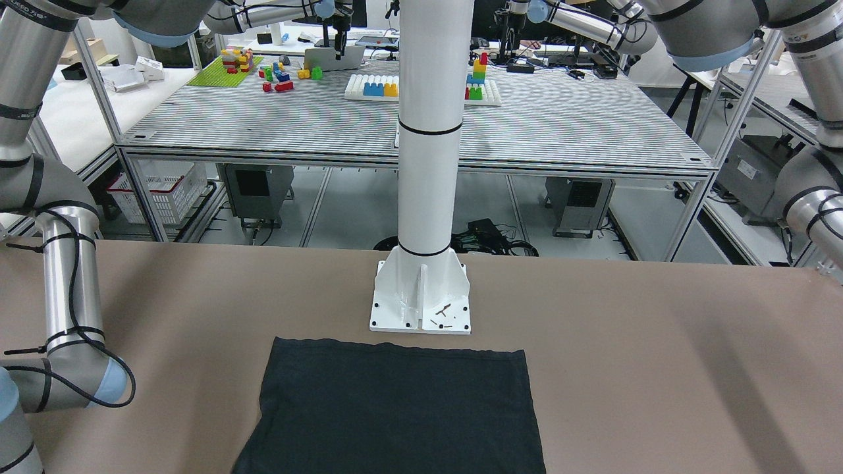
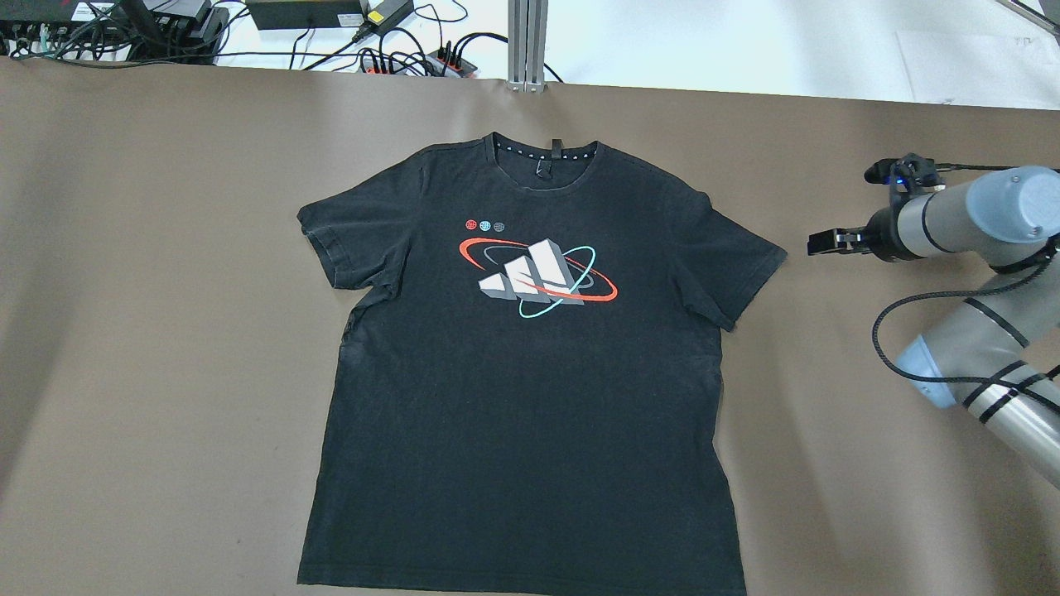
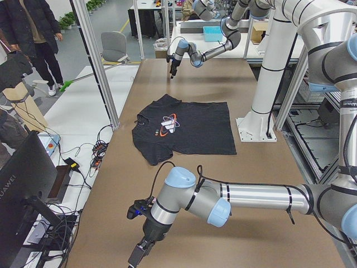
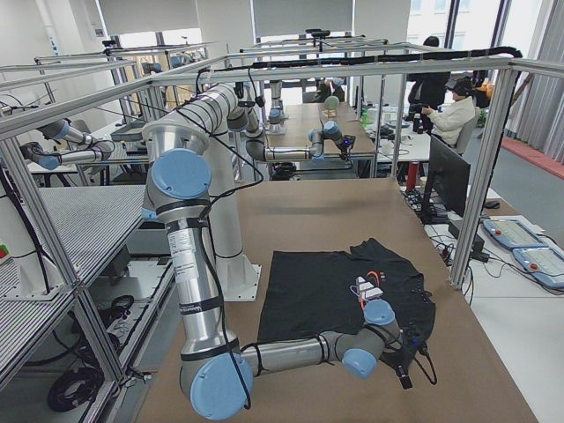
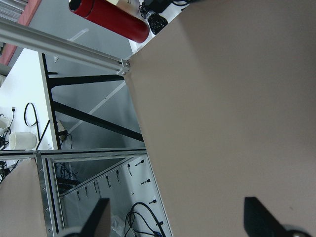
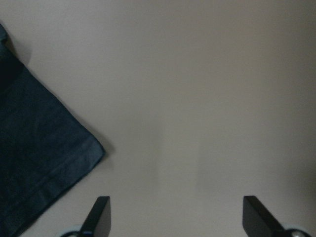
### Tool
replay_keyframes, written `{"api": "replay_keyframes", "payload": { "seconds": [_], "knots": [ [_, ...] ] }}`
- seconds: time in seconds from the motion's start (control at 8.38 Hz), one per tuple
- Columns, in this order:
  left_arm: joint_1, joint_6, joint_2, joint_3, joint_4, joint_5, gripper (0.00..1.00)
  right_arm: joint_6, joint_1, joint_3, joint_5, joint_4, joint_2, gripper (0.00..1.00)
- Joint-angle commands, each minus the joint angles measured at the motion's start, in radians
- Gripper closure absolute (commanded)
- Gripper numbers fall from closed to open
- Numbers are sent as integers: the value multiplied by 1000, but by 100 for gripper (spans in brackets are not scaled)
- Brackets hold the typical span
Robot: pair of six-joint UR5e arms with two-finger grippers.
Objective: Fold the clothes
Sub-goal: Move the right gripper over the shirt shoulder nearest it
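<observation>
A black T-shirt (image 2: 530, 397) with a red, white and teal print lies spread flat, face up, on the brown table; it also shows in the front view (image 1: 395, 408). My right gripper (image 2: 818, 242) hovers just off the shirt's sleeve (image 2: 737, 265). In the right wrist view the gripper (image 6: 175, 217) is open and empty, with the sleeve hem (image 6: 34, 163) at its left. My left gripper (image 5: 177, 219) is open and empty over bare table near the table's far corner, well away from the shirt; it also shows in the exterior left view (image 3: 137, 258).
A white pillar (image 1: 428, 131) stands on a base plate (image 1: 421, 303) just behind the shirt's hem. A red bottle (image 5: 108, 19) and an aluminium frame (image 5: 64, 47) lie beyond the table edge near my left gripper. Cables (image 2: 397, 50) lie past the far edge.
</observation>
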Motion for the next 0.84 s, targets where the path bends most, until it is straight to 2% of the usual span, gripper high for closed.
{"api": "replay_keyframes", "payload": {
  "seconds": [0.0,0.36,0.72],
  "knots": [
    [1,-40,-20,1,-3,0,5,80,-36,-119,-2,40,96,23],
    [4,-57,-30,10,-1,4,5,82,-45,-157,-2,38,125,35],
    [2,-57,-30,10,-3,3,6,80,-57,-165,-1,38,124,39]
  ]
}}
